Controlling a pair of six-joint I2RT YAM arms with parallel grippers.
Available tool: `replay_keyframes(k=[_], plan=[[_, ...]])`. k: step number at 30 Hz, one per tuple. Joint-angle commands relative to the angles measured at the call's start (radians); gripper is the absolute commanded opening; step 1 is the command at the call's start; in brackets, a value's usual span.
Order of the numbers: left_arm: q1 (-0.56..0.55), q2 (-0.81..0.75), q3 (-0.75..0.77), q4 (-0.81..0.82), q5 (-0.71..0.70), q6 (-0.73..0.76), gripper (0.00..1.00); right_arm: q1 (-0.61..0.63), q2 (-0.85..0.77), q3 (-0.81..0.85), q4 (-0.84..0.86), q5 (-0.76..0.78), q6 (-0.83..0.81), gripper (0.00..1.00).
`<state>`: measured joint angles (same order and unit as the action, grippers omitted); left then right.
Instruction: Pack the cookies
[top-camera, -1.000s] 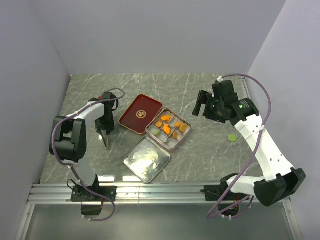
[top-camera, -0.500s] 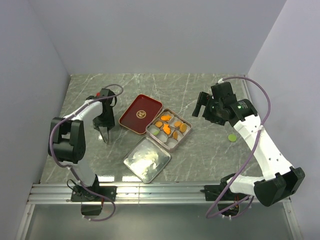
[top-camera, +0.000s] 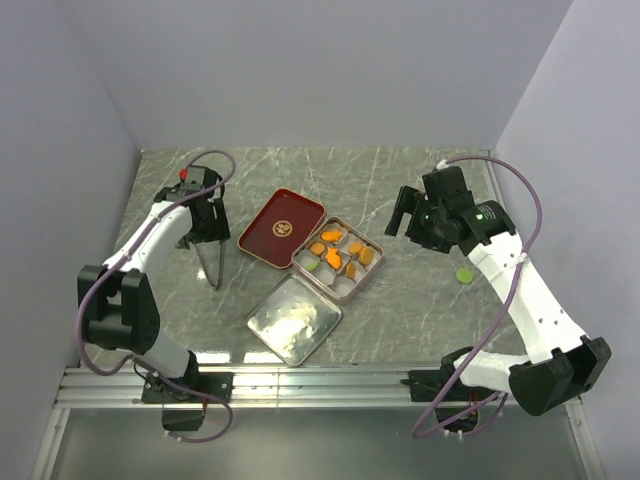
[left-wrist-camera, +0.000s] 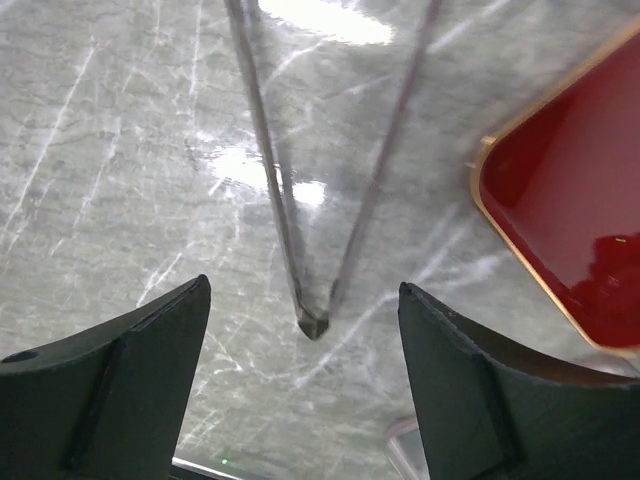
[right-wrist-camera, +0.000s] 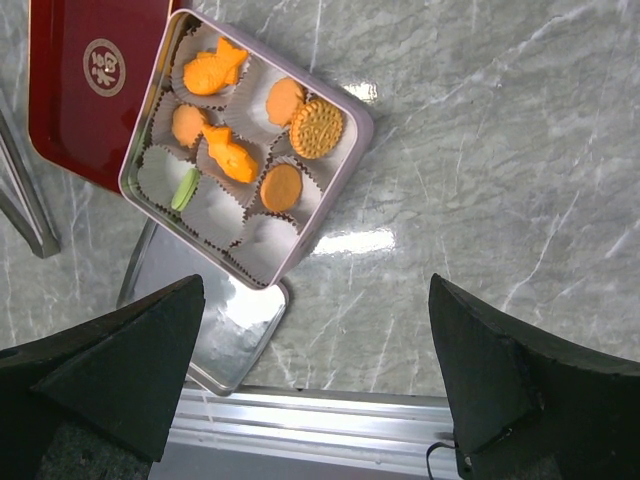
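Several orange cookies (top-camera: 333, 258) and a green one (right-wrist-camera: 185, 188) sit in paper cups in the open tin (top-camera: 352, 287); they also show in the right wrist view (right-wrist-camera: 228, 158). One green cookie (top-camera: 464, 274) lies loose on the table at the right. Metal tongs (top-camera: 211, 266) lie flat on the table, also in the left wrist view (left-wrist-camera: 290, 240). My left gripper (top-camera: 203, 232) is open and empty just behind the tongs' hinge end (left-wrist-camera: 305, 390). My right gripper (top-camera: 400, 212) is open and empty, raised to the right of the tin (right-wrist-camera: 315, 390).
A red lid (top-camera: 282, 228) lies against the tin's far left side. A silver lid (top-camera: 294, 319) lies in front of the tin. Grey walls stand at the left, back and right. A metal rail (top-camera: 320, 380) runs along the near edge.
My left gripper has let go of the tongs and risen. The tongs stay on the table. My right arm has barely moved.
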<state>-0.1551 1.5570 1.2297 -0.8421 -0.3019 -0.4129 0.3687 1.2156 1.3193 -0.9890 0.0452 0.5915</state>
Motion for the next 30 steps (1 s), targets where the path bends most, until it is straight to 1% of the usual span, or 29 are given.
replay_keyframes(k=[1,3,6,7,8,10,12,13,16,17,19,26,27,30], plan=[[-0.029,-0.112,0.010,0.003,0.065,-0.017,0.81,0.003,-0.037,0.001,0.003,0.019,0.014,1.00],[-0.056,-0.170,-0.025,0.021,0.154,-0.012,0.79,0.003,-0.044,-0.003,0.003,0.019,0.016,1.00],[-0.147,-0.233,-0.108,0.072,0.237,-0.017,0.75,0.003,-0.053,-0.012,0.000,0.018,0.021,1.00],[-0.202,-0.245,-0.131,0.098,0.250,-0.024,0.74,0.003,-0.054,-0.015,0.000,0.018,0.021,1.00],[-0.225,-0.256,-0.175,0.118,0.273,-0.030,0.72,0.003,-0.062,-0.018,0.000,0.016,0.022,1.00],[-0.286,-0.281,-0.217,0.144,0.314,-0.049,0.69,0.003,-0.068,-0.029,-0.007,0.013,0.025,1.00],[-0.313,-0.293,-0.277,0.189,0.348,-0.067,0.67,0.003,-0.085,-0.044,-0.007,0.012,0.028,1.00],[-0.334,-0.291,-0.312,0.205,0.359,-0.081,0.63,0.003,-0.090,-0.049,-0.008,0.012,0.030,1.00],[-0.362,-0.255,-0.352,0.235,0.353,-0.098,0.55,-0.001,-0.116,-0.066,-0.016,0.015,0.034,1.00],[-0.368,-0.229,-0.357,0.253,0.353,-0.096,0.54,0.002,-0.120,-0.074,-0.019,0.016,0.034,1.00],[-0.394,-0.200,-0.355,0.261,0.334,-0.095,0.53,0.001,-0.137,-0.078,-0.023,0.021,0.037,1.00],[-0.423,-0.028,-0.317,0.255,0.305,-0.070,0.48,0.001,-0.166,-0.089,-0.045,0.039,0.036,1.00],[-0.423,-0.014,-0.314,0.252,0.276,-0.069,0.47,0.003,-0.168,-0.091,-0.046,0.041,0.034,1.00],[-0.428,0.026,-0.308,0.242,0.244,-0.066,0.42,0.001,-0.176,-0.095,-0.051,0.047,0.034,1.00]])
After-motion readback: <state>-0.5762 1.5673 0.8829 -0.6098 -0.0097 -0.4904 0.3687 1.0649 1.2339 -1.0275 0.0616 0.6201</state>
